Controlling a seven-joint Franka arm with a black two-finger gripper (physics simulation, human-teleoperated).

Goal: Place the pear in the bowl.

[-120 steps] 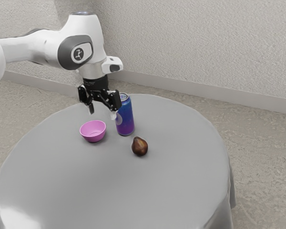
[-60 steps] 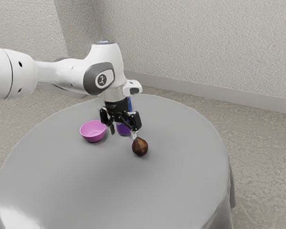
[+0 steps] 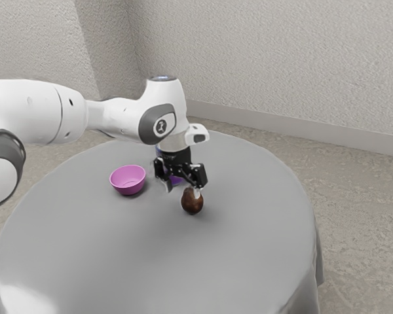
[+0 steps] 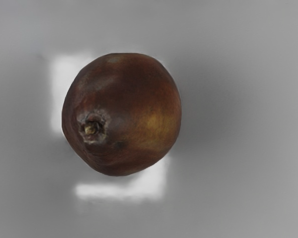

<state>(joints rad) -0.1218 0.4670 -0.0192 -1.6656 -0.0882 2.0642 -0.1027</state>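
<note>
My gripper [image 3: 183, 190] is open, low above the table at the upper part of the brown pear [image 3: 192, 203]; one fingertip overlaps the pear's top, the other stands off toward the exterior view's left. In the wrist view the pear [image 4: 124, 109] is seen from above, its stem end facing the camera. The pink bowl [image 3: 128, 180] sits upright on the table, on the exterior view's left of the gripper, and its visible inside holds nothing.
A blue and purple can [image 3: 176, 180] stands behind the gripper, mostly hidden by the hand. The round grey table [image 3: 150, 261] has bare surface around the pear and in front of the bowl.
My hand has moved down and toward the exterior view's right, from above the bowl and can to the pear. Bowl and pear have stayed where they were.
</note>
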